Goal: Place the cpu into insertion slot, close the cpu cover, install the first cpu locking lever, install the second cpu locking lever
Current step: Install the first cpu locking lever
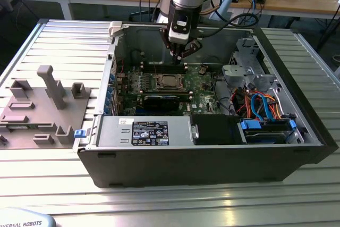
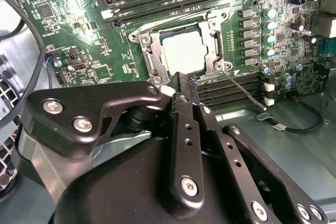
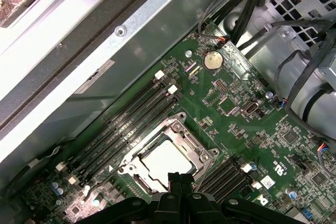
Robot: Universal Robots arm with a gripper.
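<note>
"Cpu (image 2: 184, 52) first: where does it sit relative to the end effector (image 2: 181, 81)?"

"It's seated flat in the insertion slot (image 3: 127, 167), mid-board inside the open case. In the exterior view it lies slightly left of the end effector and nearer. The end effector hangs over the slot's far edge, fingers clenched together on nothing."

"And how does it look?"

"A dull silver square, framed by the cpu cover (image 2: 151, 59), which lies down over it. A thin wire lever (image 2: 244, 92) angles away from one corner, seemingly unlatched."
</note>
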